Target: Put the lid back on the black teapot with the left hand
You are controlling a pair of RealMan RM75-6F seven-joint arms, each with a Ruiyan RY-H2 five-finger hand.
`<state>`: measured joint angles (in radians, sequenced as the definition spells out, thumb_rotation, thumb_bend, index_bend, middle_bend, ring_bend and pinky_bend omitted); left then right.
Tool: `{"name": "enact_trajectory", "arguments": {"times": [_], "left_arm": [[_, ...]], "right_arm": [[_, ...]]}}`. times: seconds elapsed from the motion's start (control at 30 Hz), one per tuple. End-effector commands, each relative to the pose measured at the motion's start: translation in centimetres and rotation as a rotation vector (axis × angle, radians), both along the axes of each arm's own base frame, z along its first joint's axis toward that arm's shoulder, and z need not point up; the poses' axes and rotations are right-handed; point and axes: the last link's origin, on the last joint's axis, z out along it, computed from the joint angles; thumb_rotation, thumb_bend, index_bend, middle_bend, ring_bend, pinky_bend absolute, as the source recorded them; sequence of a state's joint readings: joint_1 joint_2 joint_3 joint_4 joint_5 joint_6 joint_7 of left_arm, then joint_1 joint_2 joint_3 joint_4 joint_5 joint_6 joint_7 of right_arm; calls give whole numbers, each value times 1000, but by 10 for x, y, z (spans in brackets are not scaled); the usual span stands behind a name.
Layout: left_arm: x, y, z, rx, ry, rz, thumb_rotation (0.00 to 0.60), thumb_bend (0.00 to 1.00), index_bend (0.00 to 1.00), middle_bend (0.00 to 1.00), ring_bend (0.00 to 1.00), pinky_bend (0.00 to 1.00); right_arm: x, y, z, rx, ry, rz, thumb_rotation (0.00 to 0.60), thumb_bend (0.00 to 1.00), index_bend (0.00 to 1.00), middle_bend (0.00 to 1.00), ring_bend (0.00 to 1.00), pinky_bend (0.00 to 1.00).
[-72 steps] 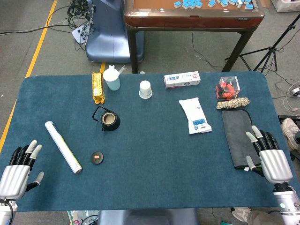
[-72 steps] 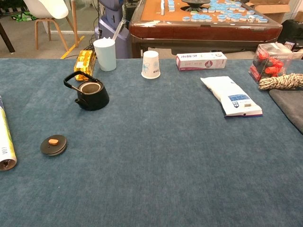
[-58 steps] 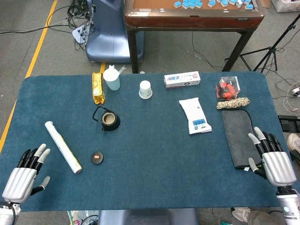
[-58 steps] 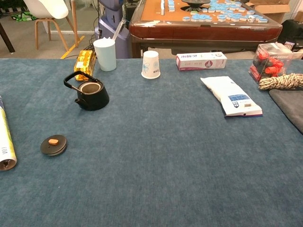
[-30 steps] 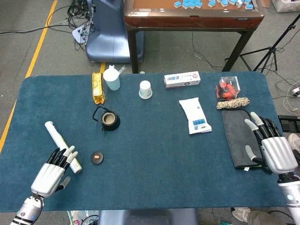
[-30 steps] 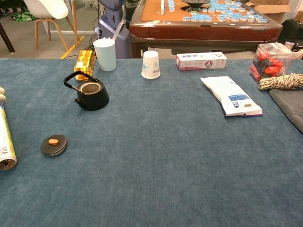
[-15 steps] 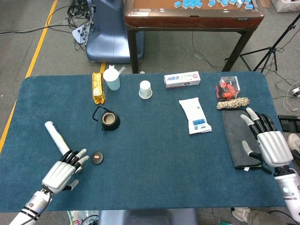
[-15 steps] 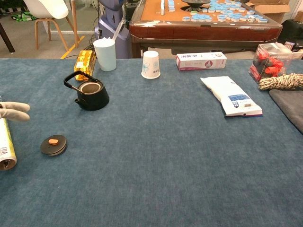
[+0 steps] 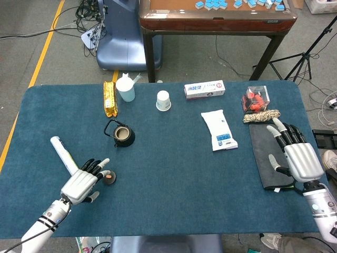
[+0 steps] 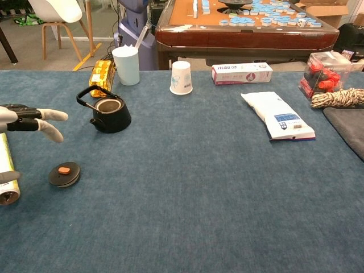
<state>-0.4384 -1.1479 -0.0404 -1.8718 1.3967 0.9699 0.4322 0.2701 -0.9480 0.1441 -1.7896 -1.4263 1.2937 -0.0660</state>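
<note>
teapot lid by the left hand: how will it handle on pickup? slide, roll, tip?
The lid is a low flat disc lying flat on the blue cloth, so it probably won't roll or tip. Its small orange knob looks like the only raised grip point, so a pinch may slip. The open left hand is beside it, not touching.

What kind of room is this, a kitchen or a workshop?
Probably a lab or test room, not a kitchen: cables trail over a bare floor, a tripod stands to one side, and a mahjong table sits behind the blue-covered table.

One teapot [image 9: 122, 135], one lid [image 10: 64, 174], two cups [image 9: 164, 100], one roll [image 9: 63, 153], two hands [image 9: 81, 183].
</note>
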Motion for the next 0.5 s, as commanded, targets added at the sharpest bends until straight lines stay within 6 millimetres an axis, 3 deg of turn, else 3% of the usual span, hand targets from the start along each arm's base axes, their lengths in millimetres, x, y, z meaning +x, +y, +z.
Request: {"name": "enact_trajectory", "arguments": {"times": [0.03,0.23,0.5], "left_arm": [[2,6,-5,-12,30,-6,600,322,198,0,0,0],[8,17,-12,-25,76,-3,600,322,186,0,0,0],[15,28,-16,-24,85,-16,600,322,246,0,0,0]], "right_arm": [[0,-3,0,-1,3,0,600,436,29,0,0,0],[0,-11,-3,7,3,-2,600,435,29,0,0,0],[0,-16,-6,10,4,-6,600,436,29,0,0,0]]}}
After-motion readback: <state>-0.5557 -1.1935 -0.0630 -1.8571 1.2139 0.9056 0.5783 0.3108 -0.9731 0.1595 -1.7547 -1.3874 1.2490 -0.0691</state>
